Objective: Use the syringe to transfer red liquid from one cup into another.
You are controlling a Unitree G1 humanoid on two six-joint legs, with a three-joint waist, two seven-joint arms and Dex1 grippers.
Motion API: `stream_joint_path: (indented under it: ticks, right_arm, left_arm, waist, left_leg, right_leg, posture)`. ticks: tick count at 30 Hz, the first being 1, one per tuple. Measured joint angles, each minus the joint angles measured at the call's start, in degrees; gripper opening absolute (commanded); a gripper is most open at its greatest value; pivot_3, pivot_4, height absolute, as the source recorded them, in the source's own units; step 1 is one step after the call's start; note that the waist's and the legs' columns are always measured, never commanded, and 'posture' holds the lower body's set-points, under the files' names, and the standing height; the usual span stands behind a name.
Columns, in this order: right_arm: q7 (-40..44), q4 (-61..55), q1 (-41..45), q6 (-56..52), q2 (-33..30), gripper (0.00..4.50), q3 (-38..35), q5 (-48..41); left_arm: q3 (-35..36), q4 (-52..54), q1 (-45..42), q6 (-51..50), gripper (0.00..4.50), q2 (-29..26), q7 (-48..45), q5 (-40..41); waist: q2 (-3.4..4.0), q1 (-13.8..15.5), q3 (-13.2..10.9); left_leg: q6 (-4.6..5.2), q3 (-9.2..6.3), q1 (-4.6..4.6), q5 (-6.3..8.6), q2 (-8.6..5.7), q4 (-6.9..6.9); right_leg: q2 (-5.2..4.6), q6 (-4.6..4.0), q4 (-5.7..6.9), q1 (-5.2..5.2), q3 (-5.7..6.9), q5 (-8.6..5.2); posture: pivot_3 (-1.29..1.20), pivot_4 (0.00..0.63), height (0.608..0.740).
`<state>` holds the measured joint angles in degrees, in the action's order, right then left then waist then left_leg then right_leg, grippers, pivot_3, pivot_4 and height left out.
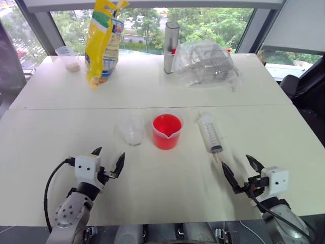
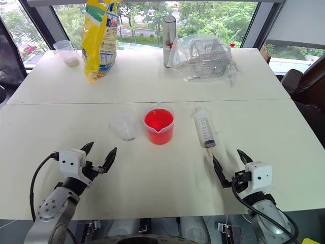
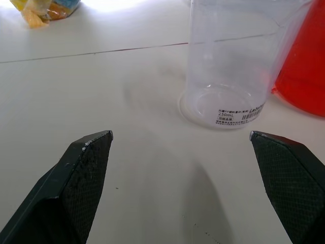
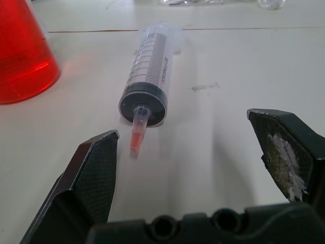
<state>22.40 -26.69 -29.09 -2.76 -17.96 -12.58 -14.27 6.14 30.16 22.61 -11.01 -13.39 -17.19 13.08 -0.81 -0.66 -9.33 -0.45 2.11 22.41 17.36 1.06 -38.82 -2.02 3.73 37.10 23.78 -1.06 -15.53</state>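
The empty clear cup (image 3: 231, 66) carries a small printed label reading "250mL" beside a barcode, legible in the left wrist view; the head views show it as a faint clear shape just left of the red-filled beaker (image 1: 167, 131). The syringe (image 4: 150, 68) lies flat on the white table (image 1: 152, 178), right of the beaker, its barrel marked with black graduations, dark seal pushed down, short orange-red tip toward the right gripper (image 1: 241, 175). That gripper and the left gripper (image 1: 108, 161) both gape wide, holding nothing.
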Motion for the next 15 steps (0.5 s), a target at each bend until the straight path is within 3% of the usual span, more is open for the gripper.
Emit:
stream_joint_path:
  ticks: [15]
  right_arm:
    - [-2.6,-6.4,-0.2,-5.7,0.3,4.42,1.2,0.7]
  left_arm:
    - [-0.8,1.6,-0.3,-1.4,4.5,-0.2,-0.1,0.9]
  waist:
    - [0.0,0.0,0.0]
  left_leg:
    - [0.0,0.0,-0.01,0.0,0.0,-0.02]
  right_leg:
    - [0.01,0.0,0.01,-0.02,0.0,0.0]
  posture:
    - [0.0,0.15,0.74]
